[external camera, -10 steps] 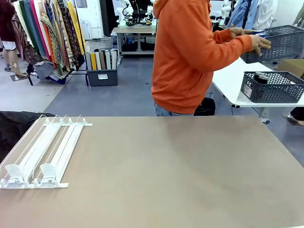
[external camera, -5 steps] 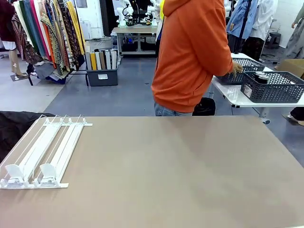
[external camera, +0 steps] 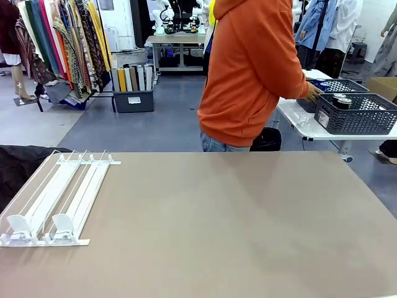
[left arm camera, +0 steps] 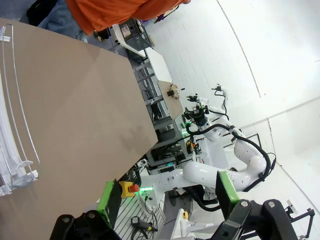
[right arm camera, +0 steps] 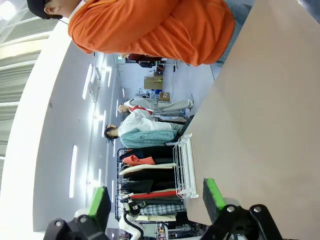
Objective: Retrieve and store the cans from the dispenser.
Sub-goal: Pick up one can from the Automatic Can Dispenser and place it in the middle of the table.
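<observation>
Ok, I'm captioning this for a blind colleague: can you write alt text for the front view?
A person in an orange hoodie stands at the far side of a brown table, turned toward dark lattice baskets on a white side table. A white rail dispenser lies on the brown table's left part, its lanes holding no cans.

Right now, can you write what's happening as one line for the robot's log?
dispenser: no cans in lanes | left end effector: open | right end effector: open | person: hand at basket on side table
</observation>
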Action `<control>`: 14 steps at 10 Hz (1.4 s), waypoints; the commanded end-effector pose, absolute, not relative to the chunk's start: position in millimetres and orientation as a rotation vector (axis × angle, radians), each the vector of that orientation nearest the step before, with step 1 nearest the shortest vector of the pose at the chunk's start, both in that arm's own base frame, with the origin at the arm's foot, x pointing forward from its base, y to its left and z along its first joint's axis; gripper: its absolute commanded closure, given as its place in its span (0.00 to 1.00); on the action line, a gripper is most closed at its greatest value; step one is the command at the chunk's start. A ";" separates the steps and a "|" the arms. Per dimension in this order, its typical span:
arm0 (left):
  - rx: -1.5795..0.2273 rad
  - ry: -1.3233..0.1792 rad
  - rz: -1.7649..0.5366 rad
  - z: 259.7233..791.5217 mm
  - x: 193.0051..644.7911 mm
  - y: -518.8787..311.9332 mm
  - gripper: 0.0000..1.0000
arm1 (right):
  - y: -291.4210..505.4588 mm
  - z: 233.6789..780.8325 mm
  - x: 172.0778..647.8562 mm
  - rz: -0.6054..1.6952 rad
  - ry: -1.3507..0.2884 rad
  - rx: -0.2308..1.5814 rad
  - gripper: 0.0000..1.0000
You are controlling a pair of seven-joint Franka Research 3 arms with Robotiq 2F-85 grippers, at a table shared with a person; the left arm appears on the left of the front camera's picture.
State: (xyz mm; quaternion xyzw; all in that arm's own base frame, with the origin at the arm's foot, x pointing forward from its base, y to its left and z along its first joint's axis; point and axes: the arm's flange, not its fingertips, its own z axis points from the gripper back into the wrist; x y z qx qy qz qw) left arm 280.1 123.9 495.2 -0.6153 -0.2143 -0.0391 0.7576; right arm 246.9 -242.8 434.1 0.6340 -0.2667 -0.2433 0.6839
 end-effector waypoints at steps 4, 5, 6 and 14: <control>-1.355 -0.490 -0.100 495.3 280.3 123.0 0.00 | -244.3 437.2 247.9 -0.535 -0.610 1.429 0.00; -1.355 -0.490 -0.100 495.3 280.3 123.0 0.00 | -244.3 437.2 247.9 -0.535 -0.610 1.429 0.00; -1.355 -0.490 -0.100 495.3 280.3 123.0 0.00 | -244.3 437.2 247.9 -0.535 -0.610 1.429 0.00; -1.355 -0.490 -0.100 495.3 280.3 123.0 0.00 | -244.3 437.2 247.9 -0.535 -0.610 1.429 0.00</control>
